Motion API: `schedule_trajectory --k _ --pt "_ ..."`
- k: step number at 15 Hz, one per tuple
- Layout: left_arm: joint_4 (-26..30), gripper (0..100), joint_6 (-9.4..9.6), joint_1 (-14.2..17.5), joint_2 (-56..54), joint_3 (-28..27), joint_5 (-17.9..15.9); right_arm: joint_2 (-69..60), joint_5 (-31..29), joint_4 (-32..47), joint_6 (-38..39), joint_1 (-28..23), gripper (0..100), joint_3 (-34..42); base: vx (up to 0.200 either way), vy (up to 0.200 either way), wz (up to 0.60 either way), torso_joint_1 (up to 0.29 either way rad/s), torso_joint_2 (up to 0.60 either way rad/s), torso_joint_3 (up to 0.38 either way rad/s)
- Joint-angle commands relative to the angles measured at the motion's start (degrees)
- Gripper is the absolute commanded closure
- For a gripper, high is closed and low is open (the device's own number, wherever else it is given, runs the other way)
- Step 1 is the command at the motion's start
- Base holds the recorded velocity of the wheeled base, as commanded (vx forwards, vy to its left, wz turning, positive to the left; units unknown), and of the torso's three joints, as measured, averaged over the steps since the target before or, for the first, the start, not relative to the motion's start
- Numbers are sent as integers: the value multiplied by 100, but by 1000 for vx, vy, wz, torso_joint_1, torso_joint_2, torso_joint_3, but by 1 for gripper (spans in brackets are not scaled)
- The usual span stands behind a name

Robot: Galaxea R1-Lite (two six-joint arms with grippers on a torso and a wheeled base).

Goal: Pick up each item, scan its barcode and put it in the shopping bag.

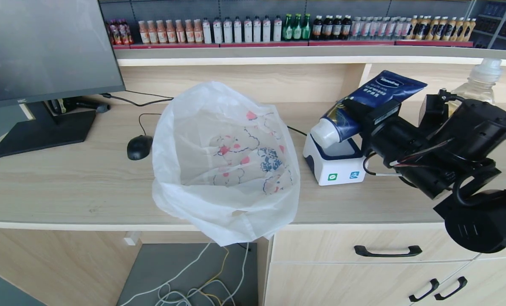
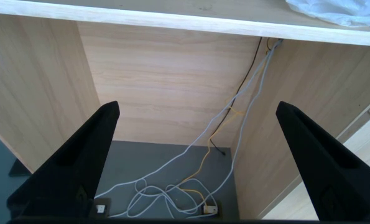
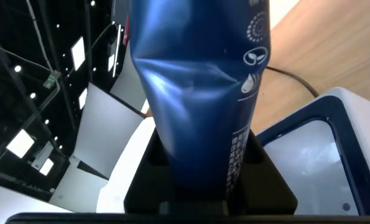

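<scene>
Tube: blue, cap over scanner
Right jaws: pinching tube
Left jaws: spread, below tabletop

One tube, one bag, one scanner, one mouse.

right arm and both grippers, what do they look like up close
The right arm is matte black, built of thick rounded cylindrical segments, with thin red and pale wires and a black cable looping along it. The right gripper is black and blocky. The left gripper has two plain black fingers, wedge-shaped, narrowing to their tips, with no markings visible.
</scene>
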Motion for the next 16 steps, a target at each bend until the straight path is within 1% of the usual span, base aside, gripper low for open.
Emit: schedule_trajectory --k 1,16 --pt "0 0 -2 -4 -2 0 0 122 3 -8 6 -53 100 -3 0 0 0 0 0 0" --pt "0 0 -2 -4 -2 0 0 237 3 -26 24 -132 100 24 0 0 0 0 0 0"
